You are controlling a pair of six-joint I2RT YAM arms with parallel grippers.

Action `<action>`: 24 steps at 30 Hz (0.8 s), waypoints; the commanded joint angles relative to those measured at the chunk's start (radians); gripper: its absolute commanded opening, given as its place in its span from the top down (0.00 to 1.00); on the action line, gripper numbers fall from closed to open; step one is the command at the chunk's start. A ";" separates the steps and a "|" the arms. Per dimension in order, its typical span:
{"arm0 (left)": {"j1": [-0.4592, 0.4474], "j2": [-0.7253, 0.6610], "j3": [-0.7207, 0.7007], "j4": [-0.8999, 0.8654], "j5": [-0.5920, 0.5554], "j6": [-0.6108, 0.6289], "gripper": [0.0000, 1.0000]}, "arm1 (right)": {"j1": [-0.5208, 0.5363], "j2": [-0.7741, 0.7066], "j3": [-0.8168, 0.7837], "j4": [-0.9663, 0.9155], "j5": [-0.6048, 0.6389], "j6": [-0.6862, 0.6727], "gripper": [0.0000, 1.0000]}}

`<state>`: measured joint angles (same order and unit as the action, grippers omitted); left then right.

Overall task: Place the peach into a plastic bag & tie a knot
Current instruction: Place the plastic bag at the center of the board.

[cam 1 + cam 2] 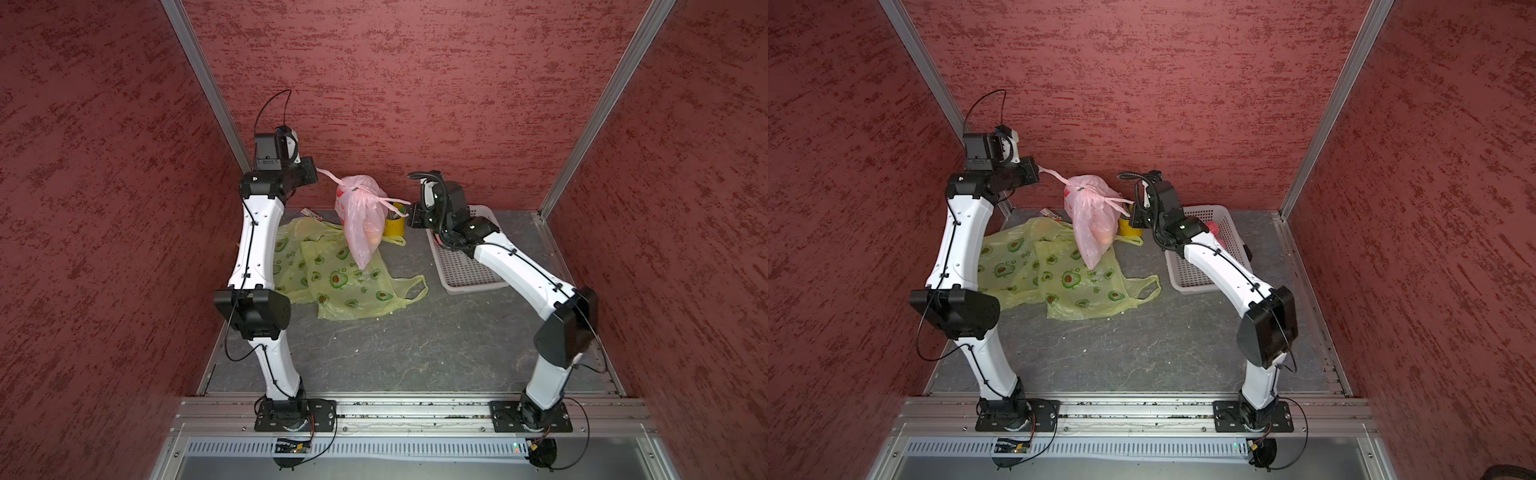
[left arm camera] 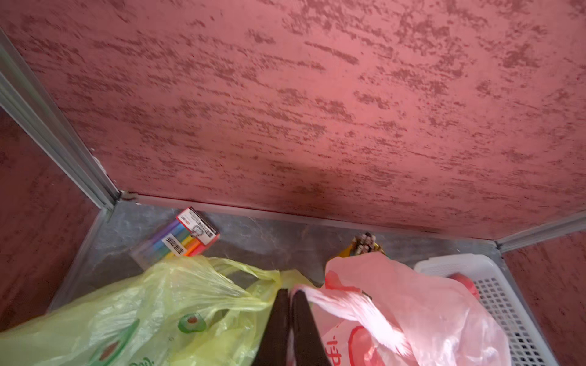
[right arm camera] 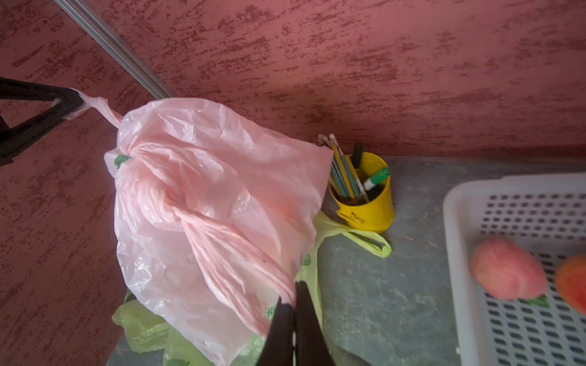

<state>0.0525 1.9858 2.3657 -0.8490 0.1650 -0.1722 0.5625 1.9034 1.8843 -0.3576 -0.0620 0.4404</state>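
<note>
In both top views, a pink plastic bag (image 1: 359,220) hangs stretched between two robot arms near the far wall. The left gripper (image 1: 316,170), raised at the far left, is clamped on one twisted handle of the bag. The right gripper (image 1: 411,205), lower and to the right of the bag, is clamped on the other handle. The peach (image 1: 372,237) shows as an orange blur through the plastic, low inside the bag. The bag's bottom tip hangs over green avocado-print bags (image 1: 332,282) lying flat on the grey table (image 1: 415,353). Whether it touches them cannot be told. A white basket (image 1: 465,278) sits at the far right, partly under the right arm.

In the left wrist view, the left gripper (image 2: 290,294) has its black fingers pressed almost together, with the pink handle coming out at their tips. A pack of markers (image 2: 180,237) lies near the far left corner of the table.

In the right wrist view, the right gripper (image 3: 293,298) is closed on a bunched strand of pink handle. The two handles wrap around each other at the bag's mouth. A yellow pencil cup (image 3: 367,202) stands between the bag and the basket (image 3: 453,253). A pink fruit (image 3: 507,269) and an orange fruit (image 3: 574,282) lie in the basket.
</note>
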 commanded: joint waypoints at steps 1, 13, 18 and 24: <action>0.041 0.101 0.052 -0.052 0.039 -0.075 0.48 | -0.006 0.156 0.209 -0.045 -0.084 0.024 1.00; -0.153 -0.290 -0.447 0.101 -0.136 -0.052 0.07 | -0.055 0.222 0.381 -0.188 -0.015 -0.041 0.28; -0.439 -0.474 -0.869 0.177 -0.238 -0.090 0.10 | -0.127 -0.004 0.098 -0.096 0.010 -0.045 0.15; -0.634 -0.496 -1.135 0.230 -0.340 -0.220 0.03 | -0.165 -0.224 -0.185 0.017 0.003 -0.041 0.09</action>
<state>-0.5564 1.4731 1.3178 -0.6502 -0.0864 -0.3126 0.3916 1.7367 1.7809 -0.4324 -0.0738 0.4057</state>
